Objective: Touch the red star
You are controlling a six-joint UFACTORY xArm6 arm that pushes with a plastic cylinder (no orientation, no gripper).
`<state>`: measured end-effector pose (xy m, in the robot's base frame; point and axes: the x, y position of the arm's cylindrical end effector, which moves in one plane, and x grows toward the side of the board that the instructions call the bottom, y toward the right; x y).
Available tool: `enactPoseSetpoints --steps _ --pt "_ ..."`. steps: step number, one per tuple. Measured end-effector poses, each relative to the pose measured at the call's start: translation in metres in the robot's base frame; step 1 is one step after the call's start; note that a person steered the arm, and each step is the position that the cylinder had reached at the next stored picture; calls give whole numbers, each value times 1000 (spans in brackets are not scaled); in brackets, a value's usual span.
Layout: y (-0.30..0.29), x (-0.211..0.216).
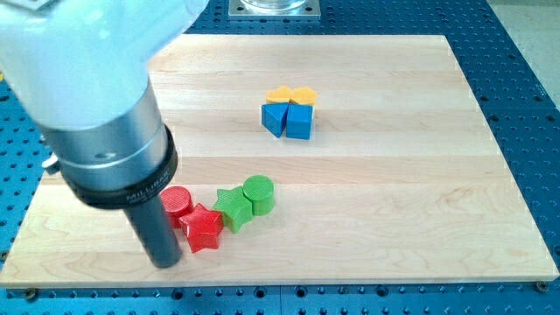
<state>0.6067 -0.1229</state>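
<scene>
Starting at the view's left, you see the arm's big grey housing filling the upper corner, with the dark rod dropping from it toward the wooden board (367, 219). My tip (164, 262) rests low on the board near the view's bottom, just to the left of the red star (203, 228). From this angle you can't quite tell whether the rod is touching the star's left point or only sitting right beside it. There are no jaws here to close or release; the rod is a bare pusher holding nothing.

Move right and you find the red cylinder (178, 203) tucked behind the rod, pressed against the star's upper left. Next comes the green star (231, 206), touching the red star's right side, and then the green cylinder (259, 193) against it, so the four make a tight curved row.

Farther right and toward the view's top, well apart, sits a second cluster: two blue blocks (288, 120) with two yellow pieces (292, 94) behind them.

Your approach from the left looks sensible, since it likely reaches the star without disturbing the green pair.
</scene>
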Motion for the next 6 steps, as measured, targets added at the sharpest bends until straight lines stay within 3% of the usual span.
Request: enactPoseSetpoints --steps 1,4,5,6 --pt "38 5" --pt "0 -14" --pt "-6 11" --pt "32 12"
